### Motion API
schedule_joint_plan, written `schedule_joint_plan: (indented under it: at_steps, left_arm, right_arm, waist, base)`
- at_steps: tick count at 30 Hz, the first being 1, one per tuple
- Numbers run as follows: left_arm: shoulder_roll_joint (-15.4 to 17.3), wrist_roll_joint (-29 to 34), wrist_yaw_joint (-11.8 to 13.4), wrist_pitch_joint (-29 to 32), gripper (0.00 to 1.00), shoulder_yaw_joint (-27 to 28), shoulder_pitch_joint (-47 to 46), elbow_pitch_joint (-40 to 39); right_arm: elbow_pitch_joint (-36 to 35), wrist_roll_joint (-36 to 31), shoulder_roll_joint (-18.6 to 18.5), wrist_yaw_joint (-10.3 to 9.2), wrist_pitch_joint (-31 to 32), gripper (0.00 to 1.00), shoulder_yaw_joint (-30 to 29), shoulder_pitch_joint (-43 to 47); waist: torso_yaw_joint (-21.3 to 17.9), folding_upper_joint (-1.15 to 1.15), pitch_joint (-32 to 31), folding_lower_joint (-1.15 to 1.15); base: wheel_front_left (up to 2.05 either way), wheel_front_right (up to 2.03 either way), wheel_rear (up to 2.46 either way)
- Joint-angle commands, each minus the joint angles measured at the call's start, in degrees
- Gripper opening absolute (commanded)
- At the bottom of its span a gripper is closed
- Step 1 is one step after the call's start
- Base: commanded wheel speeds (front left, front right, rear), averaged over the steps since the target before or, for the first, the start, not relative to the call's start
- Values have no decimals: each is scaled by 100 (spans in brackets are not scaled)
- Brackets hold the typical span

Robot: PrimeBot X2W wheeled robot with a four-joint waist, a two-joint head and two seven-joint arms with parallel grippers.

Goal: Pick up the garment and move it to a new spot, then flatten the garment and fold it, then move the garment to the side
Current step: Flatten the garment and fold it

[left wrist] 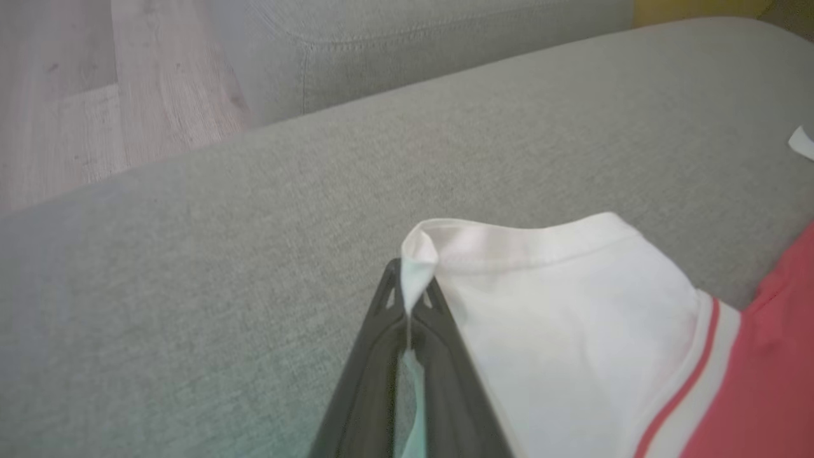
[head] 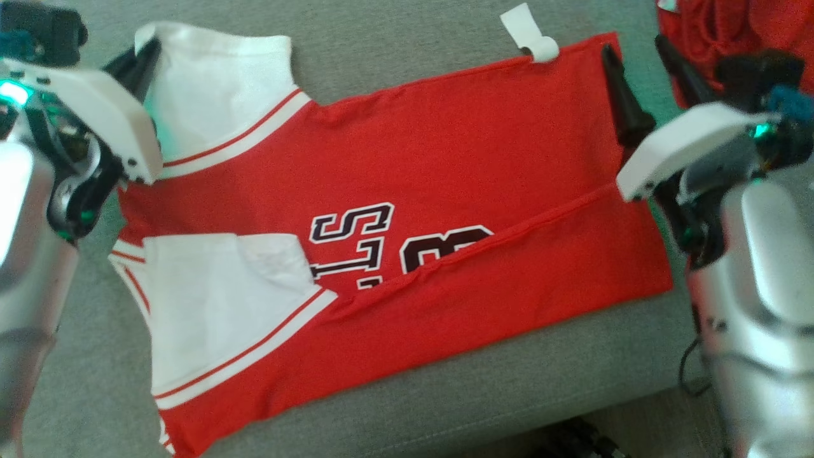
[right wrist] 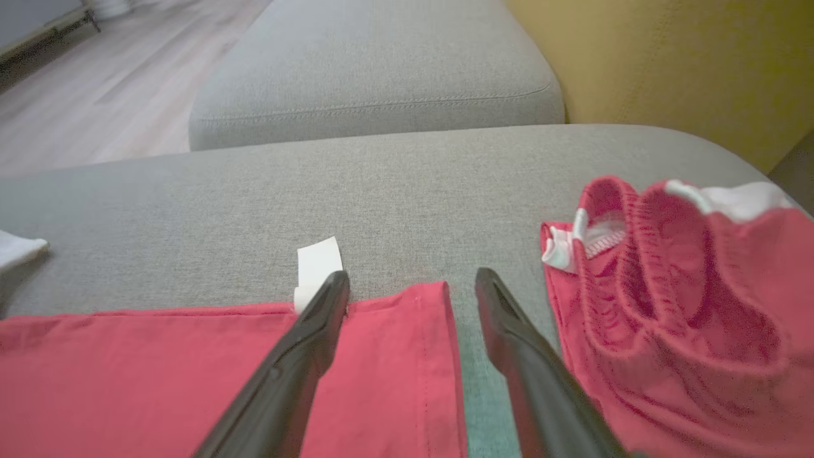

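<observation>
While my left hand (left wrist: 410, 294) is clamped on the white sleeve tip (left wrist: 420, 251), my right hand (right wrist: 412, 280) gapes astride the hem corner (right wrist: 407, 337) of the garment (head: 445, 159) on the sofa cushion (head: 394, 57). I'd pinch that hem first, then fold both ends over level, taut.

The right gripper (right wrist: 412, 280) had its two dark fingers (right wrist: 299, 369) spread wide, holding nothing. The red garment (right wrist: 159, 375) lay flat on the gray sofa cushion (right wrist: 381, 191). One finger crossed the garment's corner, its tip just beside the white tag (right wrist: 318, 257) at the hem. The other finger lay over bare cushion, between the garment's side edge and a bunched red cloth (right wrist: 674, 331) with a ribbed band. A second cushion (right wrist: 375, 70), wooden floor (right wrist: 95, 95) and a yellow panel (right wrist: 668, 63) lay beyond.
</observation>
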Motion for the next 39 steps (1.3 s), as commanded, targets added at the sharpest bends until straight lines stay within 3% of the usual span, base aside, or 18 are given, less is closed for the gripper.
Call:
schedule_joint_plan:
  at_steps: [1, 12, 14, 16, 20, 22, 32, 39]
  left_arm:
    - [184, 78, -22, -154, 0, 189, -400, -245]
    - [18, 6, -37, -546, 0, -299, -484, -690]
    - [-15, -25, -38, -592, 0, -388, -481, -744]
    - [-26, -62, -38, -630, 0, -457, -479, -779]
    - [-24, -123, -38, -716, 0, -555, -483, -789]
    - [-9, -145, -39, -750, 0, -585, -475, -758]
    - [244, -306, -26, -1075, 0, -619, 127, -1191]
    - [540, -487, 428, -1276, 0, -573, 1429, -2429]
  right_arm:
    - [56, -82, -133, 37, 115, 100, 124, -332]
    - [1807, -361, -826, 37, 919, 100, 670, -1350]
    - [1972, -275, -885, 37, 1001, 83, 743, -1410]
    - [2094, -215, -931, 37, 1046, 52, 790, -1455]
    - [2215, -154, -958, 37, 898, 27, 806, -1503]
    - [2281, -151, -945, 37, 811, 0, 820, -1516]
    - [2375, 44, -933, 37, -253, 0, 738, -1128]
    - [1959, 448, -1158, 37, -703, 0, 823, -155]
  waist:
    - [104, 0, -12, 0]
    - [661, 0, -100, 0]
    - [709, 0, -122, 0]
    - [734, 0, -139, 0]
    - [762, 0, -186, 0]
    - [760, 0, -228, 0]
    - [842, 0, -702, 0]
    - [1008, 0, -1230, 0]
  base:
    - [0, 0, 0]
    - [0, 0, 0]
    - [0, 0, 0]
    - [0, 0, 0]
    - [0, 0, 0]
    - [0, 0, 0]
    - [0, 0, 0]
    - [0, 0, 0]
